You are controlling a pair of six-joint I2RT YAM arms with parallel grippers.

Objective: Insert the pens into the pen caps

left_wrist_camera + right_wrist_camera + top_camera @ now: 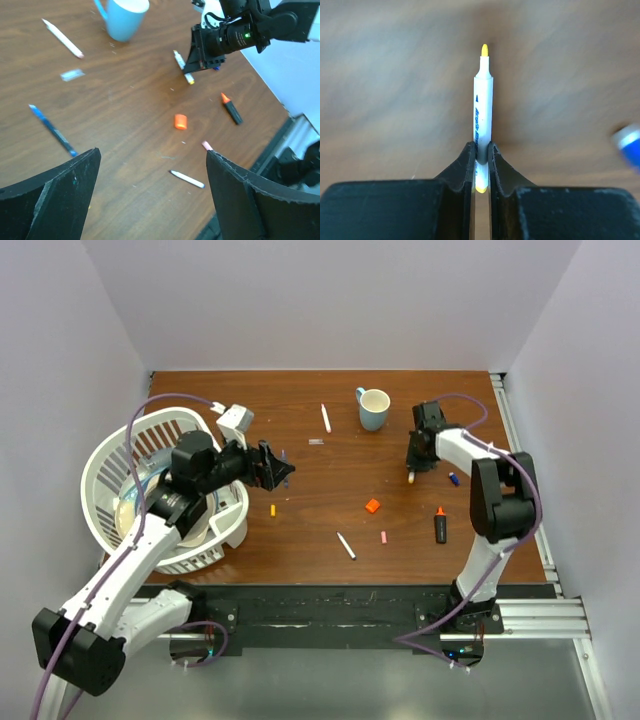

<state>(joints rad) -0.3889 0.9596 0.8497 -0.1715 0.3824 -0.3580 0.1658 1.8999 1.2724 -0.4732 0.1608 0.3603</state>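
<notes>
My right gripper [481, 148] is pinching the yellow-tipped pen [483, 95] near its tail end. Both fingers are pressing flat against the white barrel, and the tip is pointing away from me, with the wooden table [330, 480] behind it. A blue cap [629, 145] is lying off to that pen's side.

My left gripper [152, 152] is hovering above the wood with its fingers spread wide, gripping nothing. Below it a dark blue pen [52, 131] is lying, and farther off an orange cap [180, 121], a pink cap [207, 145], a short white pen [187, 178] and the black highlighter [232, 109] — all apart from one another. A long white pen [62, 38] is lying near the blue mug [122, 20].
</notes>
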